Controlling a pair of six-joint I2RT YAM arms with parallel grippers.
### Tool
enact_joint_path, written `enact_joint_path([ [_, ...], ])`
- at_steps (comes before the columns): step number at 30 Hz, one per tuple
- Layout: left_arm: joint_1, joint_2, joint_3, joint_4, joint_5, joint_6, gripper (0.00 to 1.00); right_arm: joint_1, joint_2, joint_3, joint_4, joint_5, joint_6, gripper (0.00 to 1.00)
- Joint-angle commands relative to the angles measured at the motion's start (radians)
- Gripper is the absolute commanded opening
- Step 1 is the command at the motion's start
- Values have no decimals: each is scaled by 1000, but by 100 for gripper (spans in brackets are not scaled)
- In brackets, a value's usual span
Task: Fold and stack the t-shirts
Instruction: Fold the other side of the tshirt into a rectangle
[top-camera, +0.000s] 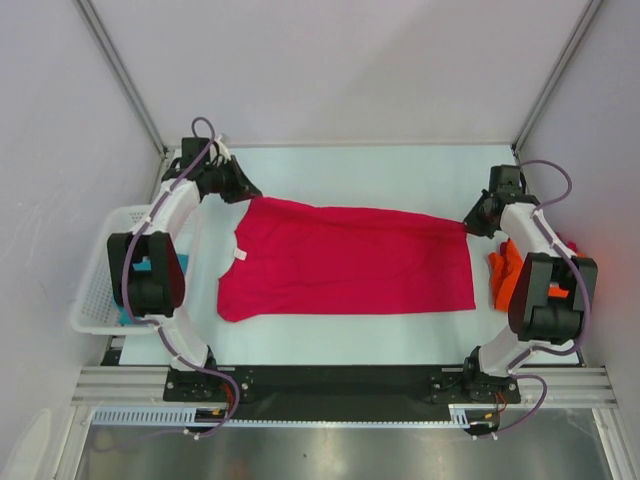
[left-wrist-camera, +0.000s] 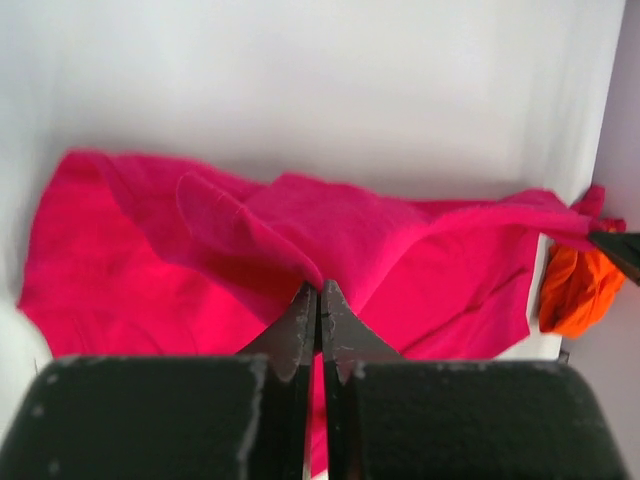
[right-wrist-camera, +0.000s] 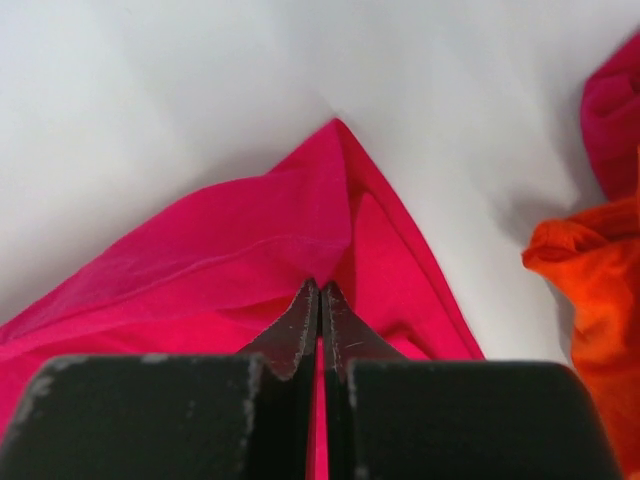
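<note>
Status: crimson-pink shirt (top-camera: 345, 260) lies spread flat across mid-frame of the top view, collar to the left and hem to the right, on the pale table (top-camera: 400, 170). My left pincer (top-camera: 243, 192), upper left, is pinched together on the shirt's far shoulder corner. The left wrist view shows a raised fold of pink cloth caught at the tips. My right pincer (top-camera: 470, 222), right of centre, is clamped on the far hem corner, and the cloth is drawn to a point there. Orange shirt (top-camera: 503, 275) is bunched at the right edge, just beside the pink hem. White mesh basket (top-camera: 95, 280) sits at the left edge, with a sliver of teal cloth (top-camera: 124, 317) showing in it.
</note>
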Motion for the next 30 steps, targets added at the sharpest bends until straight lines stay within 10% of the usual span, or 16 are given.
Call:
enact_joint_path([
  [1,-1,-147,-115,-3,8,42,4,-7,-61,-22,-56,65,7,0],
  [25,-1,-431,-368,-202,-55,93,10,-48,-221,-120,-181,76,8,0],
  [28,-1,-428,-371,-219,-50,104,27,-48,-215,-124,-188,62,-2,7],
  [30,-1,-431,-374,-233,-61,110,46,-48,-224,-141,-191,46,-5,31],
])
